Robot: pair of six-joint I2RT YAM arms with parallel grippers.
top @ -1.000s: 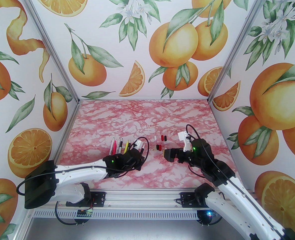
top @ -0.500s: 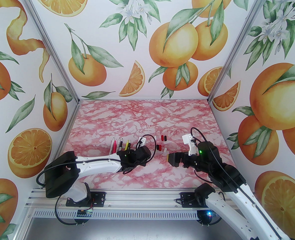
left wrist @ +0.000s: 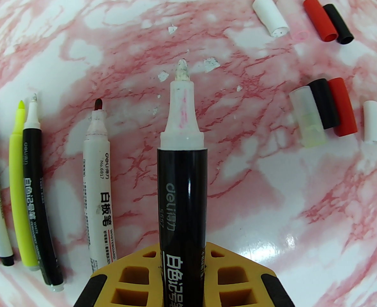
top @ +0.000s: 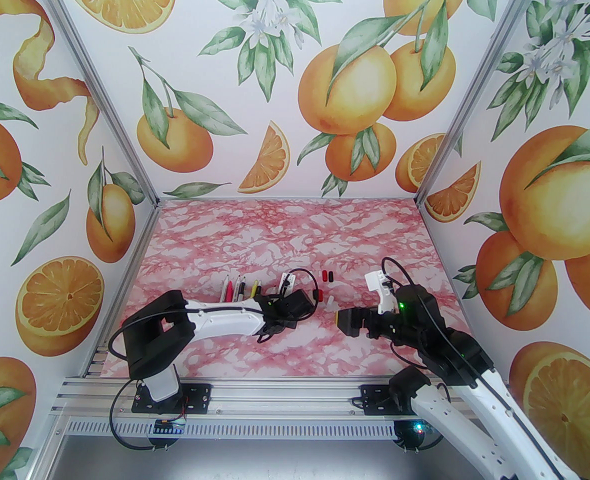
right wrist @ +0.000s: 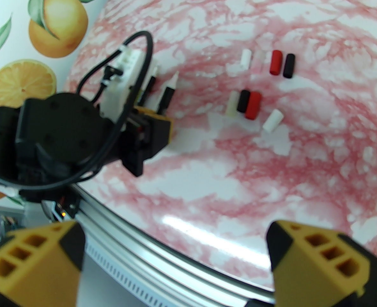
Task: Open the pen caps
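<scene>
My left gripper (left wrist: 182, 277) is shut on a black-barrelled pen (left wrist: 182, 184) whose bare white tip points away over the table. Several loose pen caps lie ahead to its right: a white (left wrist: 270, 16), a red (left wrist: 316, 19) and a black one (left wrist: 338, 24) farther off, and a clear (left wrist: 306, 117), black, red (left wrist: 342, 107) and white one (left wrist: 371, 122) nearer. Several uncapped pens (left wrist: 97, 184) lie in a row on the left. In the top view the left gripper (top: 302, 304) hangs just left of the caps (top: 317, 295). My right gripper (right wrist: 175, 261) is open and empty, near the table's front edge.
The pink marbled table (top: 285, 228) is walled on three sides by orange-print panels. An aluminium rail (top: 275, 398) runs along the near edge. The right gripper (top: 346, 320) sits low, to the right of the caps.
The left arm has swung right with the pen, closer to the caps. The right gripper has drawn back a little to the right and stayed open.
</scene>
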